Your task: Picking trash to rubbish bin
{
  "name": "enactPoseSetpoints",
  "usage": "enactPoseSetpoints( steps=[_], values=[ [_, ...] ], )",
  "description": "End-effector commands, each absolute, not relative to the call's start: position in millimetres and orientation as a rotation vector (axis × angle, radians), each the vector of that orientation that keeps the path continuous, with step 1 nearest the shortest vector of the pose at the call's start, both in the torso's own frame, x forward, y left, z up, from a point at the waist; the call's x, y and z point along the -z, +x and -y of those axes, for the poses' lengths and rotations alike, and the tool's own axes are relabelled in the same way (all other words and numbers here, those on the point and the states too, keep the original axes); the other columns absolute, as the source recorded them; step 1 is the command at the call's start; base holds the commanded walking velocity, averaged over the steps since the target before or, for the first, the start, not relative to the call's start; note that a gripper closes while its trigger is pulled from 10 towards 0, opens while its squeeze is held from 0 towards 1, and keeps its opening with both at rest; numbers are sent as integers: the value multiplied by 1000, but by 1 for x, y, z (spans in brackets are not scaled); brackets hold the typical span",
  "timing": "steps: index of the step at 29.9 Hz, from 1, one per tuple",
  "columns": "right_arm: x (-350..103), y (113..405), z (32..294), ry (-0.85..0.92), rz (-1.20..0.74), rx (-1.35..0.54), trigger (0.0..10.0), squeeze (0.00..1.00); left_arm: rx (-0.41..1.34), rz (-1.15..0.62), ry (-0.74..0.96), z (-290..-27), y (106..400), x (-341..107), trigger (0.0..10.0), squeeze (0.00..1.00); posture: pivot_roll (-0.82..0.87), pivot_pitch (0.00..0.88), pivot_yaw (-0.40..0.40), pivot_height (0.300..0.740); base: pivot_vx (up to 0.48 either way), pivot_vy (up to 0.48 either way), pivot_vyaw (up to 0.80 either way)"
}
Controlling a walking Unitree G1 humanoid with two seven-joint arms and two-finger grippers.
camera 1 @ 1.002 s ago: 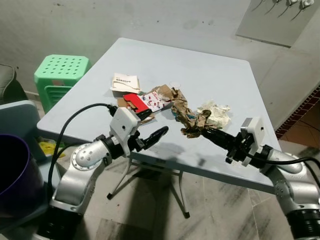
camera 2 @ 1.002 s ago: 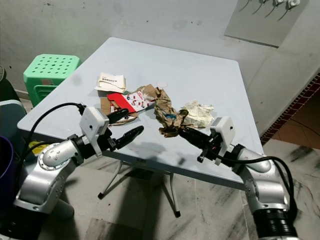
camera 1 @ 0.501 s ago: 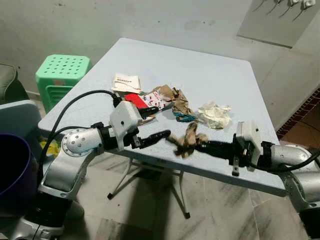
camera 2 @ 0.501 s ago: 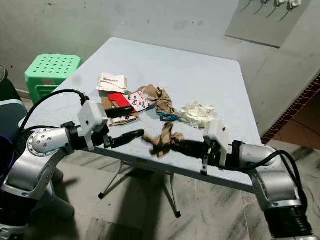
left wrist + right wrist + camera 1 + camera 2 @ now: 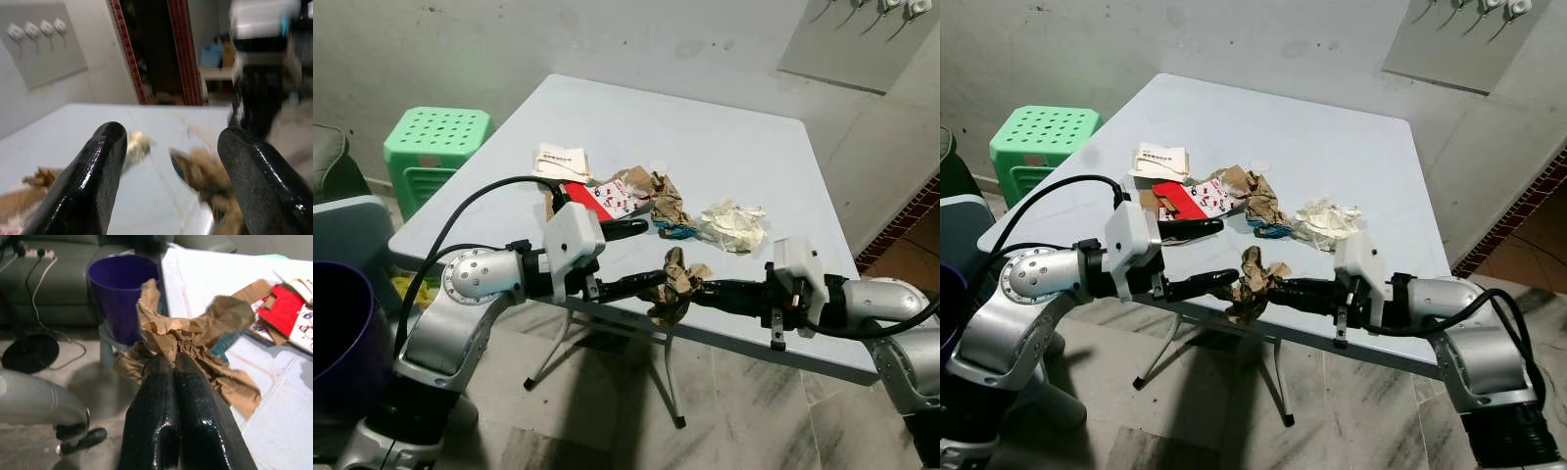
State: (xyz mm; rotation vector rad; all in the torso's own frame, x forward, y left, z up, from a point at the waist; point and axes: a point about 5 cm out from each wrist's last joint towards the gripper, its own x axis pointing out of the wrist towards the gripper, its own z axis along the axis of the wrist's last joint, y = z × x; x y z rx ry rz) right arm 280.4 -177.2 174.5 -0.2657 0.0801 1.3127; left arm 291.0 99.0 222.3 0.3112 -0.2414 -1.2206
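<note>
At the far left stood the tall purple plastic rubbish bin (image 5: 342,343), on a low light-blue stand close beside the pale blue square table (image 5: 724,147). The left gripper (image 5: 641,257) reached across the table's near edge with its two black fingers spread wide, one finger touching or just beside the crumpled brown paper wad (image 5: 674,284). That wad hung over the near edge, pinched between the tightly closed fingers of the right gripper (image 5: 1268,287). Behind it on the table lay a white printed card (image 5: 558,160), a red-and-patterned wrapper (image 5: 597,199), more brown paper scraps (image 5: 661,194) and a crumpled white tissue (image 5: 732,223).

This looked like a hand-over between grippers. The grip held only a small fold of loose paper, so the wad could tear or slip to the floor if the right fingers opened before the left closed. The long carry to the bin could also shake it free.
</note>
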Motion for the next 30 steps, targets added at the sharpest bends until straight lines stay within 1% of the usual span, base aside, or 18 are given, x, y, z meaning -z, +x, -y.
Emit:
enactPoseSetpoints(
  steps=[1,6,18,20,21,22,30],
  values=[
    [-169,279,181,-279,-104,-1299,10000,0,1221,291,308,-96,290,-236,10000,0,60,66,-101,740,0,0,0],
    [-169,281,184,-269,-101,-1285,10000,0,1228,302,291,-95,286,-241,10000,0,60,64,-103,740,0,0,0],
    [-190,296,188,-241,10,-1198,10000,0,1277,278,285,-91,276,-237,10000,0,58,63,-103,740,0,0,0],
    [-196,297,187,-207,31,-1203,10000,0,1278,264,284,-92,276,-235,10000,0,58,66,-102,740,0,0,0],
    [-197,297,187,-207,32,-1207,9765,0,1273,259,285,-93,276,-234,10000,0,57,68,-101,740,0,0,0],
    [-198,296,187,-201,34,-1212,10000,0,1266,251,288,-95,278,-232,10000,0,57,70,-102,740,0,0,0],
    [-206,291,185,-138,23,-1260,10000,0,1254,224,294,-100,280,-227,10000,0,56,78,-98,740,0,0,0]
  ],
)
